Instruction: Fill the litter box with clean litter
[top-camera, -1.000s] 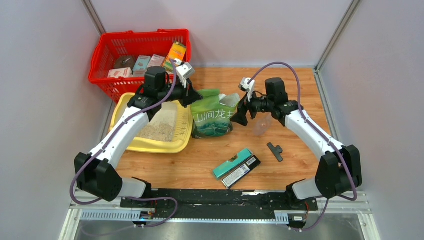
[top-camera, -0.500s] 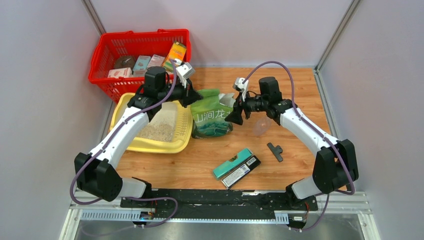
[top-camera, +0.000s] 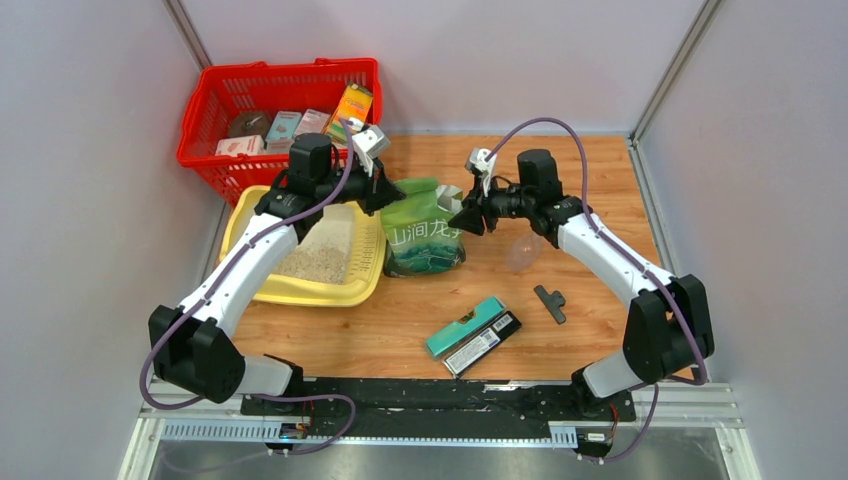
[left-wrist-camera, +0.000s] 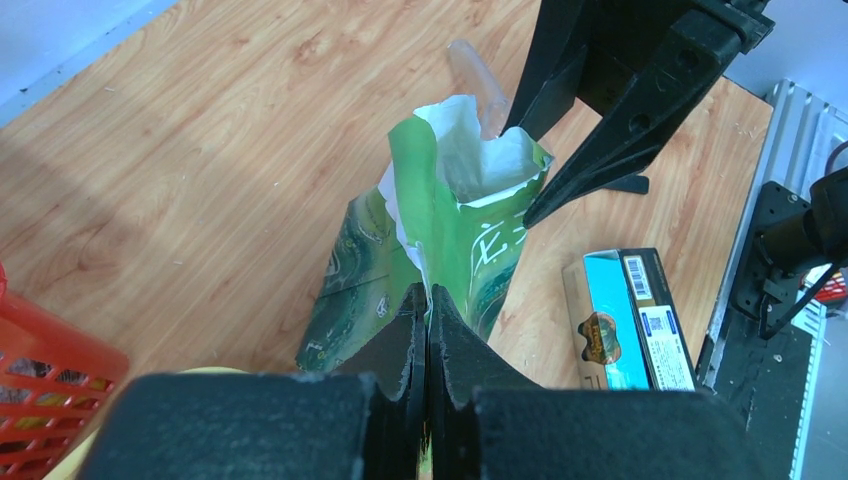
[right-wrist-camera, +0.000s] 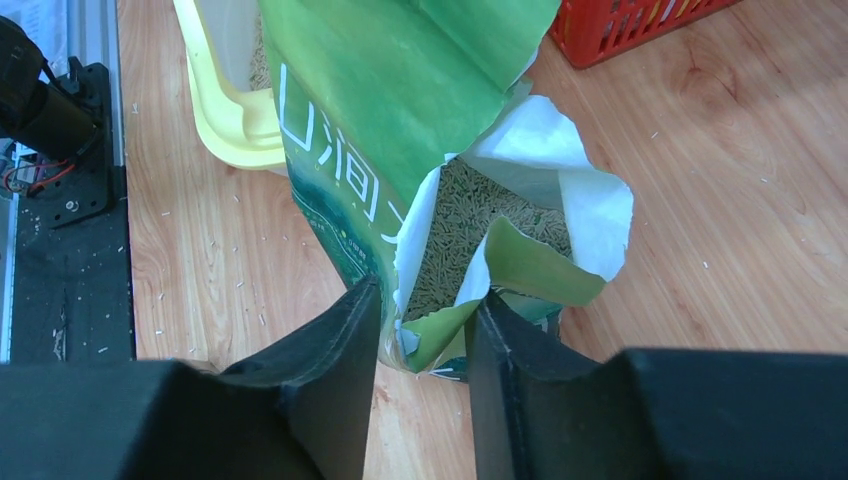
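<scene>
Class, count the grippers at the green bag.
2. The left gripper pinches the green bag at one top corner; the right gripper straddles its open rim, jaws apart.

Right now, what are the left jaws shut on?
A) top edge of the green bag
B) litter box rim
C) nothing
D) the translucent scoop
A: the left wrist view shows the left jaws pressed together with the top edge of the green bag pinched between them.
</scene>
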